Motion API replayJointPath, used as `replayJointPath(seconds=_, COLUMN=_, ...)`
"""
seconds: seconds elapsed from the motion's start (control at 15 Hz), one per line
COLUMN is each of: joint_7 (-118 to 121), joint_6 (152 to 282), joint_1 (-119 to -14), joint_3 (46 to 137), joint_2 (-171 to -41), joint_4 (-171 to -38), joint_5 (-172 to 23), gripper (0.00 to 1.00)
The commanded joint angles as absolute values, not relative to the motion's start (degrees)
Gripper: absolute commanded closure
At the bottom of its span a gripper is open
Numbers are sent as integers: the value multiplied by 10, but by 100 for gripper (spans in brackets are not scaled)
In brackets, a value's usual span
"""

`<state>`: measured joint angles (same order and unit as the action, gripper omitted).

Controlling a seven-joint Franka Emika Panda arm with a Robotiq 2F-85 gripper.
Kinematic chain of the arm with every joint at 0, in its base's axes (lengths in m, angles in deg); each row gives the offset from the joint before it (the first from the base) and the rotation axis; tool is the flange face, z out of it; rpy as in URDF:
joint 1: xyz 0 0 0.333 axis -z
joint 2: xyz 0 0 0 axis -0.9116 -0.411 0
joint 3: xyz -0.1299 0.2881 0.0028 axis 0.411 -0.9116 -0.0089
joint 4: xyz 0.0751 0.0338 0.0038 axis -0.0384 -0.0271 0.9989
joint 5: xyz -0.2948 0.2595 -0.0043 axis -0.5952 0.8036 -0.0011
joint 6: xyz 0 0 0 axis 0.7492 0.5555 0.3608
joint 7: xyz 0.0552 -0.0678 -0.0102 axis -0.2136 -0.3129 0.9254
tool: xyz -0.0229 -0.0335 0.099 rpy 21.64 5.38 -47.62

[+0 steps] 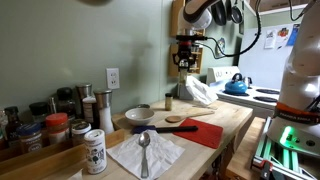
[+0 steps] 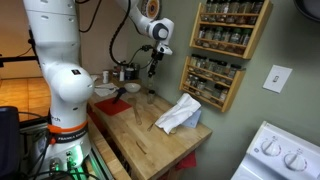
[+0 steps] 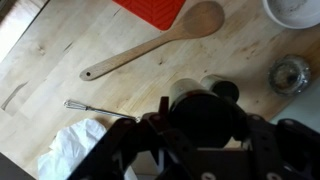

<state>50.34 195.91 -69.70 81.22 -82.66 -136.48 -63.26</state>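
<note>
My gripper (image 1: 186,52) hangs well above the wooden countertop (image 1: 225,118) and is shut on a small spice jar (image 1: 184,62) with a dark lid. From the wrist, the jar (image 3: 195,97) fills the space between the dark jaws of the gripper (image 3: 205,122). Below it on the counter lie a wooden spoon (image 3: 150,45), a fork (image 3: 95,108) and a crumpled white cloth (image 3: 72,150). In an exterior view the gripper (image 2: 152,62) is raised in front of the wall, to the left of the spice rack (image 2: 225,50).
A red mat (image 1: 205,132), a white bowl (image 1: 139,116) and a napkin with a metal spoon (image 1: 145,152) lie on the counter. Several spice jars (image 1: 50,125) stand along the wall. A blue kettle (image 1: 235,85) sits on the stove. A small glass jar (image 3: 290,75) stands nearby.
</note>
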Motion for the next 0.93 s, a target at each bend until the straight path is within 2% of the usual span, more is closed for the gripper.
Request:
replayJointPath(seconds=0.0, joint_7=520, joint_6=1928, joint_1=-710, joint_3=796, joint_2=-877, joint_4=-1296, joint_5=-625, gripper=70)
replayJointPath(seconds=0.87, joint_7=546, joint_6=1961, joint_1=-730, joint_3=808, joint_2=-990, joint_4=-1224, joint_5=-650, gripper=70)
